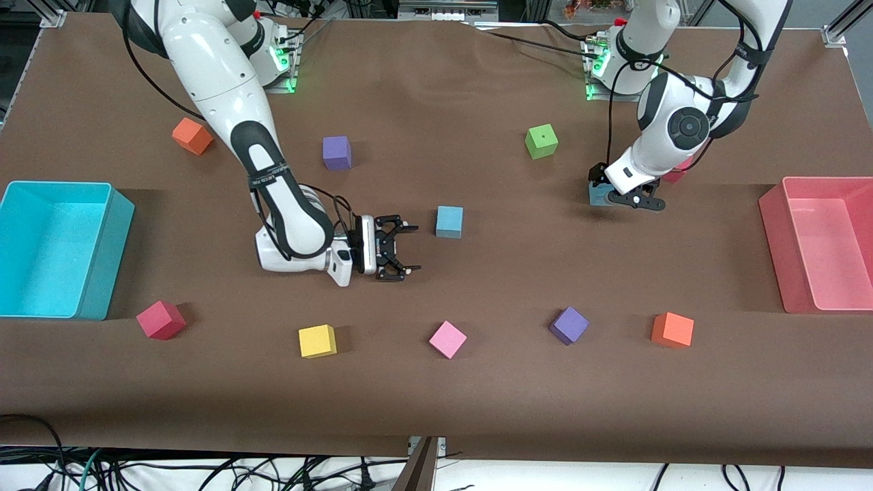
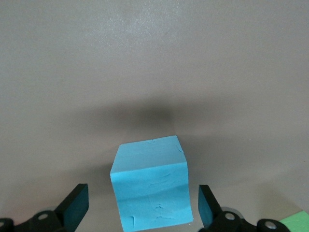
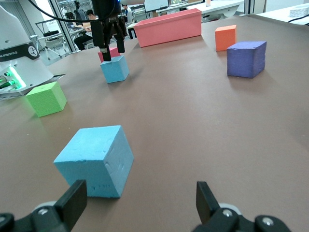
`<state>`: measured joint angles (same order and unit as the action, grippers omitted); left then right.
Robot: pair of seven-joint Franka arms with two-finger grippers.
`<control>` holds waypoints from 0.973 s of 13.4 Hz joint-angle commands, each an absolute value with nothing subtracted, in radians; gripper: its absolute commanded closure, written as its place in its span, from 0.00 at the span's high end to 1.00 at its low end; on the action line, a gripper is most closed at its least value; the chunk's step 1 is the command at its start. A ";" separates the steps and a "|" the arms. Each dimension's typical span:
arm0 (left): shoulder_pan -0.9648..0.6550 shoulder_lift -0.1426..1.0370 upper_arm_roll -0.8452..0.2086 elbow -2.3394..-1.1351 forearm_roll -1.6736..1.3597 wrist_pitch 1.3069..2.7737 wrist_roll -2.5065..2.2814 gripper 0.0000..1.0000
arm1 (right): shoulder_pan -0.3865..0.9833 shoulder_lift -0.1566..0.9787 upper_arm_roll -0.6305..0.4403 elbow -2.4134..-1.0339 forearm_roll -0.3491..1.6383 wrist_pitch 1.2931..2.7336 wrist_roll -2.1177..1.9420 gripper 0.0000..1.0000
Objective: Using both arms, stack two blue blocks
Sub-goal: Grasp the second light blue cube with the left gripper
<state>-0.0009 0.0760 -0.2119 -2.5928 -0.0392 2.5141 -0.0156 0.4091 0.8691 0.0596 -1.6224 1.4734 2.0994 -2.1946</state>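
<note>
Left end effector [image 1: 635, 198] (open) over blue block [image 2: 152, 183], brown tabletop [image 1: 477, 409]

The one word I can read is "ROBOTICS". It stands in white capitals on the black band around my left arm's base [image 3: 19, 50], seen from my right wrist camera. Whatever letters come before it are cut off at the edge of that view.

In the front view, the black band on my right arm's forearm [image 1: 268, 179] carries a line of small white lettering, but I cannot make it out. The black band on my left arm's upper link [image 1: 749, 52] bears similar white marks, also too small to read.
</note>
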 commanded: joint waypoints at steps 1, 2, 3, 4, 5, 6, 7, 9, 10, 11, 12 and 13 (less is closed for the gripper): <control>0.002 0.097 -0.218 -2.635 -0.060 2.601 -0.015 1.00 | 0.410 0.868 0.063 -1.632 1.503 2.106 -2.232 1.00; 0.002 0.103 -0.218 -2.644 -0.060 2.629 -0.015 1.00 | 0.410 0.871 0.063 -1.632 1.505 2.106 -2.246 1.00; 0.002 0.107 -0.218 -2.648 -0.060 2.634 -0.021 1.00 | 0.411 0.873 0.063 -1.632 1.505 2.106 -2.250 1.00; 0.002 0.113 -0.218 -2.648 -0.060 2.634 -0.050 1.00 | 0.413 0.873 0.063 -1.632 1.505 2.105 -2.256 1.00; -0.003 0.118 -0.218 -2.648 -0.060 2.634 -0.081 0.98 | 0.414 0.873 0.064 -1.634 1.505 2.105 -2.258 1.00; -0.003 0.124 -0.224 -2.646 -0.060 2.634 -0.095 0.77 | 0.419 0.873 0.064 -1.635 1.505 2.105 -2.258 1.00; -0.003 0.124 -0.233 -2.646 -0.063 2.634 -0.100 0.53 | 0.422 0.873 0.063 -1.640 1.505 2.105 -2.260 1.00; -0.002 0.124 -0.233 -2.646 -0.064 2.634 -0.100 0.32 | 0.423 0.873 0.064 -1.651 1.506 2.105 -2.281 1.00; -0.002 0.123 -0.233 -2.646 -0.063 2.634 -0.100 0.30 | 0.428 0.874 0.064 -1.655 1.508 2.106 -2.293 1.00; -0.002 0.120 -0.233 -2.643 -0.063 2.634 -0.100 0.30 | 0.428 0.874 0.064 -1.655 1.508 2.106 -2.293 1.00; -0.002 0.115 -0.235 -2.640 -0.064 2.629 -0.104 0.30 | 0.428 0.880 0.066 -1.655 1.508 2.106 -2.293 1.00; -0.002 0.109 -0.239 -2.637 -0.064 2.623 -0.106 0.30 | 0.429 0.881 0.066 -1.655 1.508 2.105 -2.293 1.00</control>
